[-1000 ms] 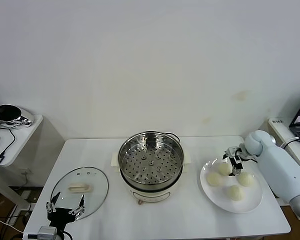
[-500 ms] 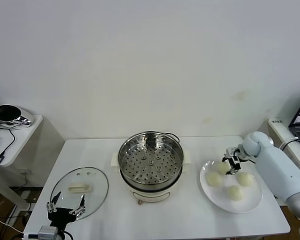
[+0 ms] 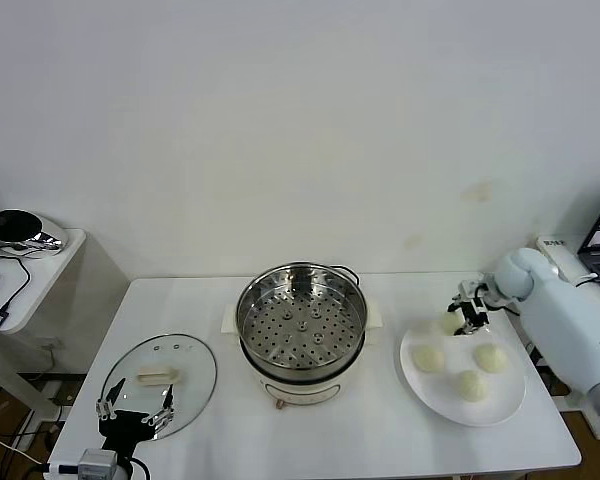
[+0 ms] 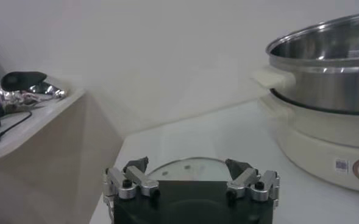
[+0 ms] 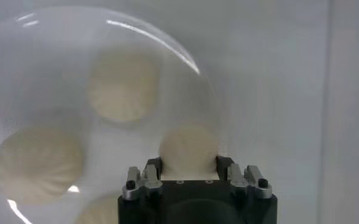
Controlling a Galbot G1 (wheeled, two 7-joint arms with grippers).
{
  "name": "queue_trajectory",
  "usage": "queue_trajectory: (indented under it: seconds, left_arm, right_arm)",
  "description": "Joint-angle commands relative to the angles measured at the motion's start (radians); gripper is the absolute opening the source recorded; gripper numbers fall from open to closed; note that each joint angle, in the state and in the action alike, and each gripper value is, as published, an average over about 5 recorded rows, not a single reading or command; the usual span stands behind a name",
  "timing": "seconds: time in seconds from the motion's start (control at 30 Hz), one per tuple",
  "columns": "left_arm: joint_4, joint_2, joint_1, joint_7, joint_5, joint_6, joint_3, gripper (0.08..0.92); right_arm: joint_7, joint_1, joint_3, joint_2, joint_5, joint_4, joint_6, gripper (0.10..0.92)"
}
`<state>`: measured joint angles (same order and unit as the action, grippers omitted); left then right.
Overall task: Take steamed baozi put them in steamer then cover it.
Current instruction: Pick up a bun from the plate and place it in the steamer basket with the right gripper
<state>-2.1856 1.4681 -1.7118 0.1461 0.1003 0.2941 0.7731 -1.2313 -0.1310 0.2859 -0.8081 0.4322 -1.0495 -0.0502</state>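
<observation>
Baozi number one (image 3: 450, 322) sits pinched between the fingers of the right gripper (image 3: 467, 318), raised a little above the far edge of the white plate (image 3: 462, 410); the right wrist view shows the bun (image 5: 188, 148) filling the gap between the two pads, with the plate (image 5: 167, 45) and its other buns below. Three more baozi (image 3: 428, 358) lie on that plate, near each other but apart. The steamer (image 3: 302, 322) stands in the middle of the table (image 3: 380, 440), uncovered, its perforated tray bare.

The left gripper (image 3: 133, 414) is parked at the near left corner with its fingers spread wide and empty, just beside the glass cover (image 3: 160, 383), which lies flat on the table.

For the carry to go well, the bun probably needs only a light squeeze, since soft dough could dent or slip. It should be lifted higher than the steel rim before travelling across, then lowered toward one side of the tray so room is left for the other three. Releasing close to the tray should keep it from rolling.
</observation>
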Motion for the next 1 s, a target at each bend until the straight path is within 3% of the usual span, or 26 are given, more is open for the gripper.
queue_trajectory:
  seconds: [0.03, 0.4, 0.47, 0.57, 0.67, 0.87, 1.0]
  left_arm:
    - [-0.024, -0.004, 0.001, 0.000, -0.001, 0.006, -0.003, 0.823]
    - [-0.087, 0.005, -0.010, -0.003, -0.004, 0.002, 0.004, 0.823]
    - [-0.095, 0.006, -0.011, -0.005, -0.006, 0.002, 0.009, 0.823]
    - [-0.105, 0.008, -0.015, -0.006, -0.008, 0.002, 0.015, 0.823]
    - [-0.109, 0.013, -0.020, -0.007, -0.007, 0.002, 0.017, 0.823]
    - [-0.110, 0.022, -0.027, -0.008, -0.002, 0.002, 0.016, 0.823]
    - [-0.111, 0.027, -0.016, -0.008, 0.010, 0.003, 0.021, 0.823]
  right_arm:
    - [-0.070, 0.337, 0.263, 0.049, -0.271, -0.125, 0.062, 0.552]
    - [-0.123, 0.600, 0.484, -0.335, -0.384, 0.092, 0.025, 0.552]
    - [-0.135, 0.604, 0.483, -0.409, -0.412, 0.142, -0.077, 0.559]
    - [-0.163, 0.600, 0.472, -0.507, -0.463, 0.241, -0.364, 0.593]
    - [-0.168, 0.593, 0.471, -0.562, -0.382, 0.260, -0.582, 0.616]
    - [-0.149, 0.578, 0.512, -0.575, -0.282, 0.189, -0.751, 0.619]
    - [-0.148, 0.566, 0.551, -0.575, -0.249, 0.146, -0.779, 0.619]
